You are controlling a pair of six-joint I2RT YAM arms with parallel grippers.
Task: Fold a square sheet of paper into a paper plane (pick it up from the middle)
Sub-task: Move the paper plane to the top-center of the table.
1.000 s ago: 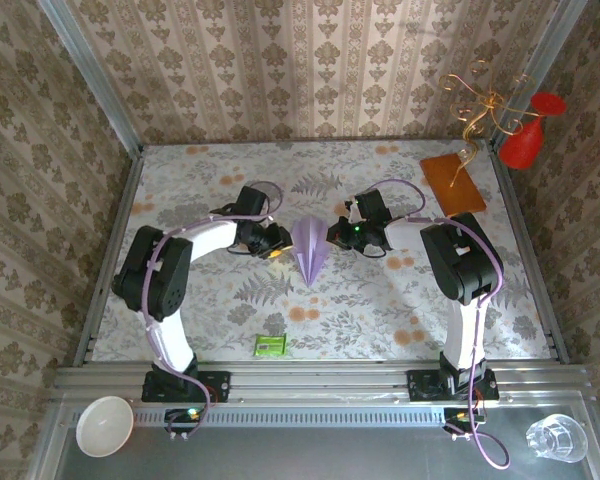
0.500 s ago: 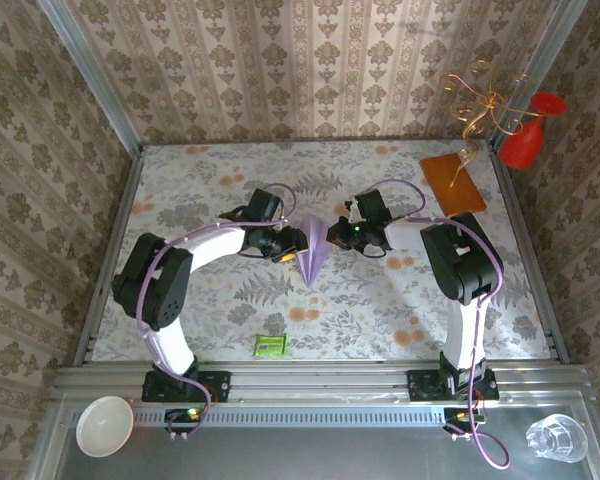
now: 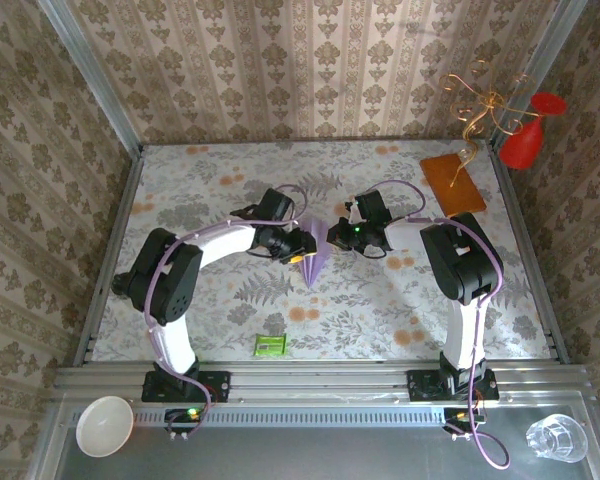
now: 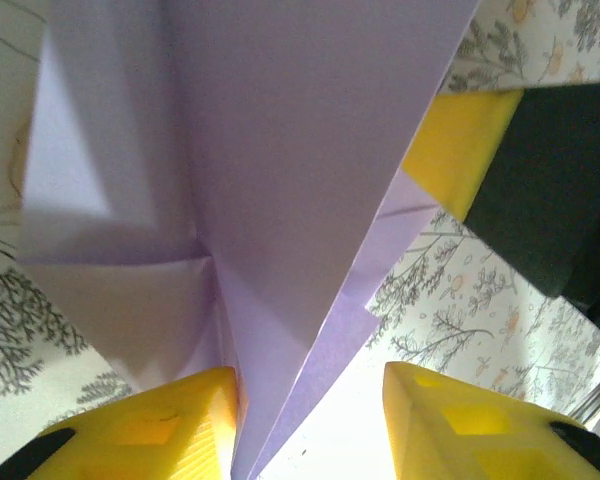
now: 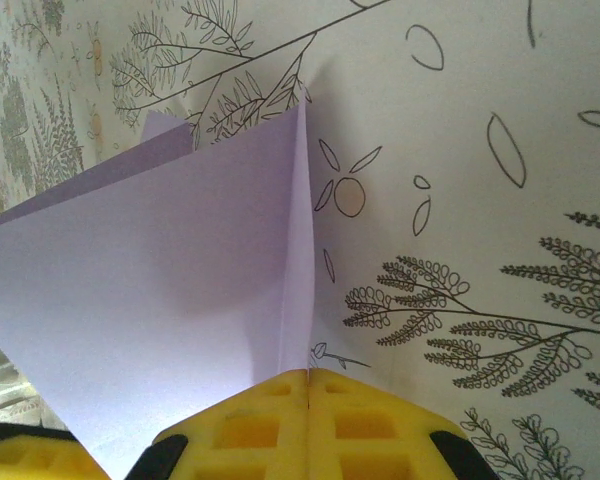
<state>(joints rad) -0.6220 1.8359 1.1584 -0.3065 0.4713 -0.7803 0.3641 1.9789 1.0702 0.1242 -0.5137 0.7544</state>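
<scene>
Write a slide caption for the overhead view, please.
The right gripper pinches the lavender paper plane while the left gripper stands open at its other side.

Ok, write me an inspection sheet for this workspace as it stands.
Surface: floral table cover, flat.
Job's things: paper plane, lavender, part-folded, mid-table.
Clutter: orange board far right; green packet near the front edge; white bowl and glass on the metal ledge in front.
Grippers: left pincer open, paper edge between its jaws; right pincer shut on the paper plane.
Cables: lavender cables loop over each wrist.
Surroundings: patterned walls; red vase and gold wire ornament at the far right corner.
</scene>
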